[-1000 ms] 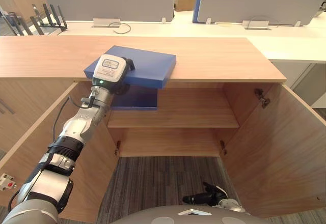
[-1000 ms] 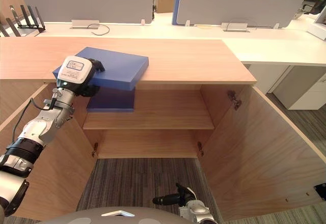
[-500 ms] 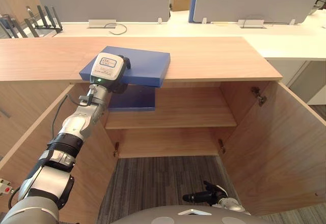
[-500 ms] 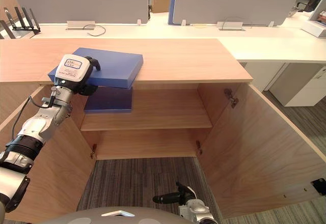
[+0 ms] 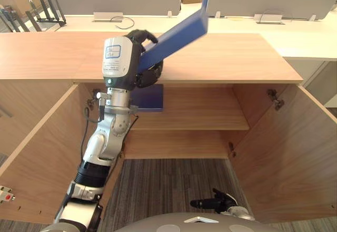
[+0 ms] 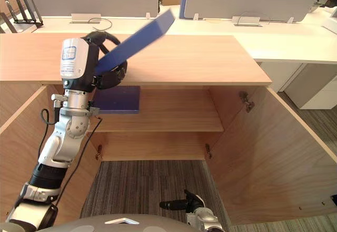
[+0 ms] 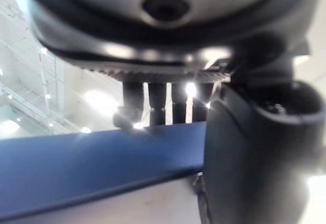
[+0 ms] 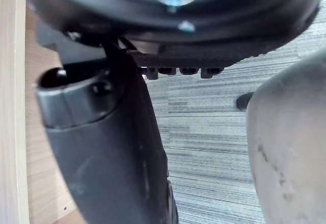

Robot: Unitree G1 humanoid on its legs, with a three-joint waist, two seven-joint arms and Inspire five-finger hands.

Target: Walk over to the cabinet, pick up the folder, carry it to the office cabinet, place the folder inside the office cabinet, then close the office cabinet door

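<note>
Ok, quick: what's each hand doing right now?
Left hand: closed on the blue folder, lifted off the cabinet top.
Right hand: open, holding nothing.

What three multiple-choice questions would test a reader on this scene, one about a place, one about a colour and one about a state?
1. Where is the folder?
A. on the carpet.
B. in the left hand, raised and tilted above the cabinet top.
C. on the lower shelf.

2. What colour is the folder?
A. blue.
B. red.
C. green.

3. How do the cabinet doors stand?
A. both shut.
B. one shut, one open.
C. both open.

Key: 1 B, the hand grips its lower end and it slants up clear of the top; 2 A, its faces are blue in both eye views; 3 C, both doors stand swung outward.
</note>
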